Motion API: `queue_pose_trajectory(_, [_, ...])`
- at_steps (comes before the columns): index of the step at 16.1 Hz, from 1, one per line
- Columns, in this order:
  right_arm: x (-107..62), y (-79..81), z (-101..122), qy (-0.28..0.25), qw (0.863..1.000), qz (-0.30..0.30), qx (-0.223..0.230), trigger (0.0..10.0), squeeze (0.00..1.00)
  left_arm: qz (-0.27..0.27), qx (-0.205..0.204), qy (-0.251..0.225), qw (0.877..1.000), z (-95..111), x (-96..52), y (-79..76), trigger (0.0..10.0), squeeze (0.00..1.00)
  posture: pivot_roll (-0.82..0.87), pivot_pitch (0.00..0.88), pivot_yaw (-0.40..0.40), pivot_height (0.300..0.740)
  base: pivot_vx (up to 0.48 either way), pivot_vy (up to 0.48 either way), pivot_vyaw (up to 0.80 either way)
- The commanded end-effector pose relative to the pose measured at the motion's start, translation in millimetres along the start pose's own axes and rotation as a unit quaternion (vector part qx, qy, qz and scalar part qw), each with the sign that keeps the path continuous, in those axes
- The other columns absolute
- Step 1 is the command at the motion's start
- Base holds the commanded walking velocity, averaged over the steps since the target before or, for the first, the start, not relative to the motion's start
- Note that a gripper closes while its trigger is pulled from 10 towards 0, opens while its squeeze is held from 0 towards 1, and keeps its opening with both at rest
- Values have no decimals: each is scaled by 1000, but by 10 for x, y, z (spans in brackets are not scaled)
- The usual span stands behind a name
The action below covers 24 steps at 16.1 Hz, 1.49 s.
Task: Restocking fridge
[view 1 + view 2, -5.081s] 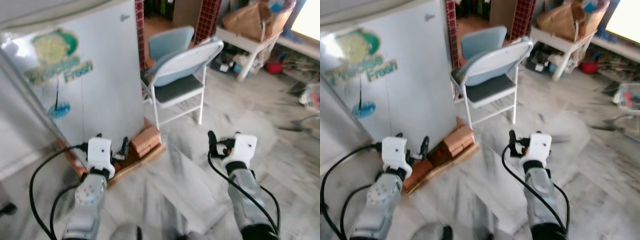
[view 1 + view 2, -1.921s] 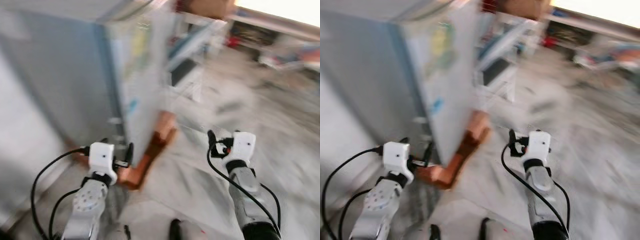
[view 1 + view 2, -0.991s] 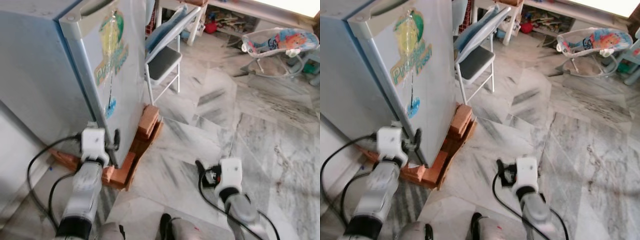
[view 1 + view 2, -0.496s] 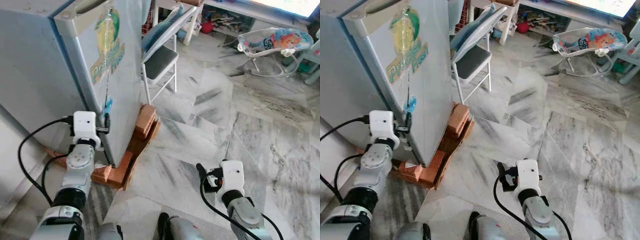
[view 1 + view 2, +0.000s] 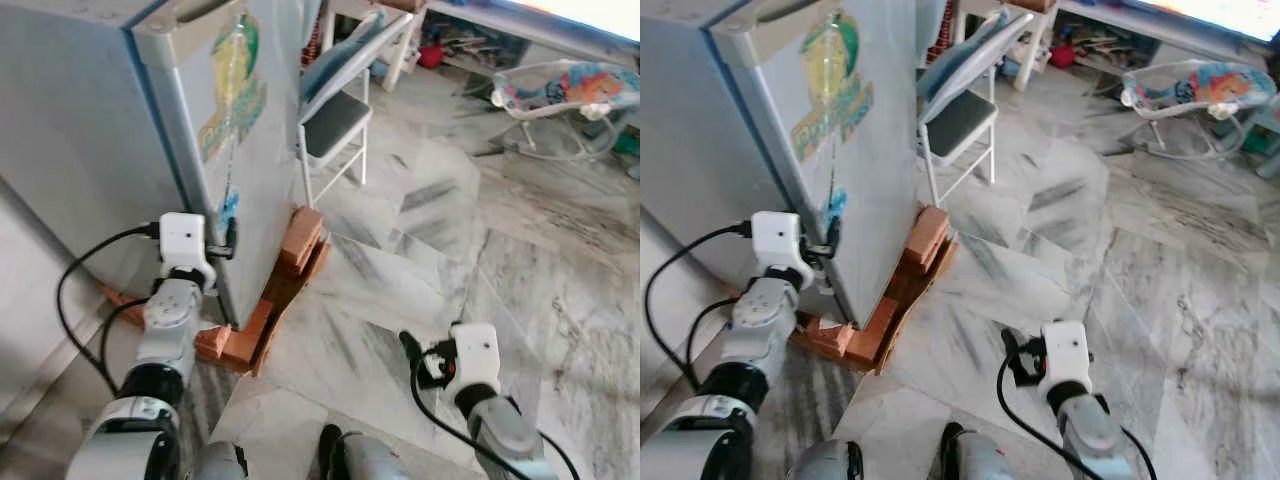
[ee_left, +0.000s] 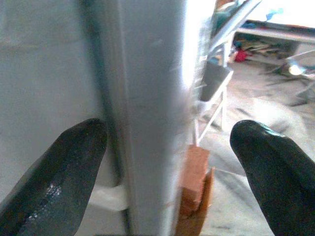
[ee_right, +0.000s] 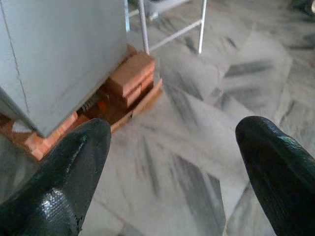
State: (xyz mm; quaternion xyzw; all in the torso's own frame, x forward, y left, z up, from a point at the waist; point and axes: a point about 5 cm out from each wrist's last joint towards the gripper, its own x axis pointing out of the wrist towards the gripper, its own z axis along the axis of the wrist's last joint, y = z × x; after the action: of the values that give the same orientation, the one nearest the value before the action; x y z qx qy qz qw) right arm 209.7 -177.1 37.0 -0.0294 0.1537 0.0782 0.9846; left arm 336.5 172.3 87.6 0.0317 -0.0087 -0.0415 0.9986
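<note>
Up against the front corner of the fridge [image 5: 120, 130], the left gripper [image 6: 170, 162] is raised with its fingers spread wide, one on each side of the door's vertical edge, not clenched on it. The fridge is pale grey, its door shut, with a green and yellow sticker [image 5: 233, 95] on the door face, and it stands on a base of red bricks [image 5: 300, 240] and a wooden board on the marble floor [image 5: 450, 230]. Just past the fridge stands a folding chair [image 5: 340, 105] with a dark seat. Lower down, the right gripper [image 7: 172, 167] hangs over the marble floor, well apart from the fridge, its fingers also wide apart and holding nothing. A baby bouncer [image 5: 565, 85] sits far off near the right wall.
</note>
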Motion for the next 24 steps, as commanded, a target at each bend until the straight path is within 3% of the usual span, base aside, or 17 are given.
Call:
queue_pose_trajectory(1, [-21,-71,-31,7,1000,-9,-1,10000,0,-25,-2,-19,1000,99,71,-117,10000,0,55,144,-92,740,0,0,0])
queue_pose_trajectory(5, [-8,-64,-22,5,1000,-4,-5,10000,0,-55,-19,-28,998,136,95,-171,10000,0,56,142,-92,740,0,0,0])
queue_pose_trajectory(7, [-3,-68,-27,4,1000,-4,-6,10000,0,-35,-6,-21,999,127,115,-96,10000,0,58,140,-92,740,0,0,0])
queue_pose_trajectory(8, [-1,-64,-33,7,1000,-1,-5,10000,0,-27,-14,-21,999,176,163,-54,10000,0,59,137,-92,740,0,0,0])
queue_pose_trajectory(9, [-16,-59,-80,22,1000,7,-13,10000,0,-47,-10,-35,998,301,243,-118,10000,0,62,137,-94,740,0,0,0])
queue_pose_trajectory(10, [-34,-81,-138,38,999,7,-34,10000,0,-132,9,-68,989,455,276,-432,10000,0,70,137,-99,740,0,0,0])
queue_pose_trajectory(11, [-46,-110,-185,51,997,3,-50,10000,0,-232,29,-101,967,587,226,-832,10000,0,79,132,-100,740,0,0,0])
queue_pose_trajectory(12, [-56,-126,-257,74,996,9,-53,10000,0,-382,-4,-139,914,775,-67,-1629,10000,0,77,129,-96,740,0,0,0])
queue_pose_trajectory(13, [-50,-119,-267,75,996,12,-50,10000,0,-430,-12,-148,890,819,-213,-1874,10000,0,68,125,-92,740,0,0,0])
queue_pose_trajectory(14, [-34,-117,-253,72,996,10,-54,10000,0,-445,-35,-141,884,823,-258,-1976,10000,0,61,122,-91,740,0,0,0])
queue_pose_trajectory(15, [-18,-116,-237,69,996,6,-51,10000,0,-439,-45,-137,887,826,-228,-1975,10000,0,57,122,-90,740,0,0,0])
queue_pose_trajectory(16, [-20,-110,-239,69,996,6,-49,10000,0,-390,-40,-141,909,825,-87,-1809,10000,0,58,123,-88,740,0,0,0])
queue_pose_trajectory(18, [-36,-96,-266,72,996,9,-48,10000,0,-313,-46,-133,939,814,99,-1462,10000,0,69,124,-85,740,0,0,0])
queue_pose_trajectory(19, [-25,-94,-270,71,996,11,-46,10000,0,-271,-47,-124,953,825,131,-1216,10000,0,74,124,-84,740,0,0,0])
queue_pose_trajectory(21, [28,-67,-231,58,997,12,-45,10000,0,-214,-43,-114,969,753,109,-938,10000,0,86,124,-84,740,0,0,0])
queue_pose_trajectory(24, [79,-64,-135,34,999,3,-32,10000,0,-176,-24,-75,981,453,-75,-760,10000,0,101,126,-87,740,0,0,0])
